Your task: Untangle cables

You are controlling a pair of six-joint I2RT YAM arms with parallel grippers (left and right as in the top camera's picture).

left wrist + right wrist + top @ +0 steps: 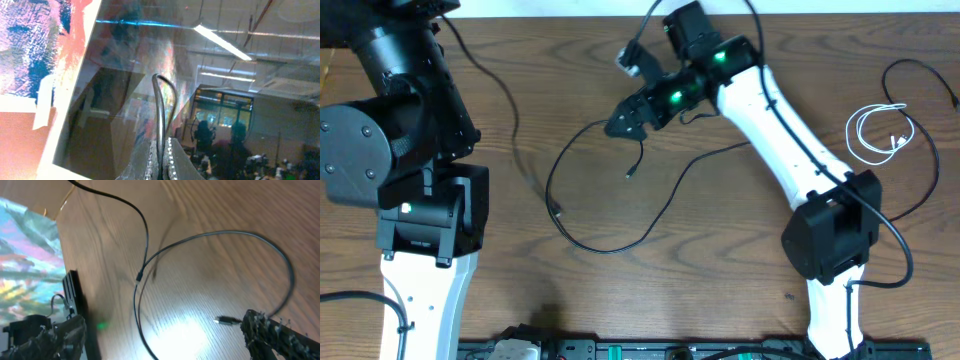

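Note:
A long black cable (560, 215) lies in a wide loop on the wood table (720, 250). Its small plug end (631, 173) lies on the table below my right gripper (625, 122). In the right wrist view the right gripper (160, 335) is wide open and empty. The cable (142, 265) curves between the fingers, and the plug (225, 321) lies beside the right finger. A short white cable (878, 130) lies coiled at the far right, with another black cable (920, 75) around it. My left gripper (161, 145) points upward, shut on a loop of black cord (159, 100).
A thin black cord (505, 95) runs from the left arm (410, 150) down across the table. The right arm (790, 140) stretches diagonally over the table. A black rail (620, 350) lines the front edge.

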